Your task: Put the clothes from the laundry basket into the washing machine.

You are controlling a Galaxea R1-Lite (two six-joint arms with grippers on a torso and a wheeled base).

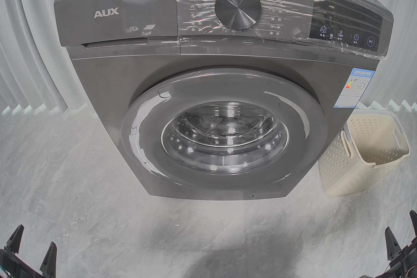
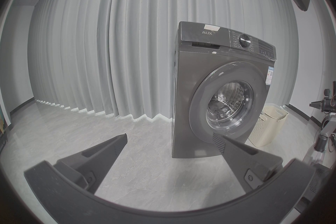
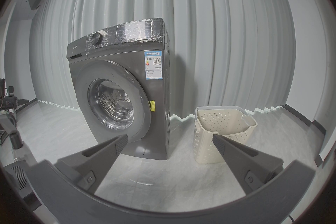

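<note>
A grey front-loading washing machine (image 1: 217,87) stands ahead of me with its round glass door (image 1: 224,135) closed; it also appears as the washing machine (image 2: 220,91) and the washing machine (image 3: 119,91) in the wrist views. A cream perforated laundry basket (image 1: 369,153) sits on the floor at the machine's right side, and the basket (image 3: 224,130) looks empty inside. My left gripper (image 1: 32,248) hangs low at the lower left, open and holding nothing. My right gripper (image 1: 402,233) hangs low at the lower right, open too. The left gripper (image 2: 169,139) and right gripper (image 3: 169,139) both have widely spread fingers.
Pale marble floor (image 1: 87,187) spreads in front of the machine and to its left. White pleated curtains (image 1: 26,31) hang behind the machine. My own head and other arm are off to one side of each wrist view.
</note>
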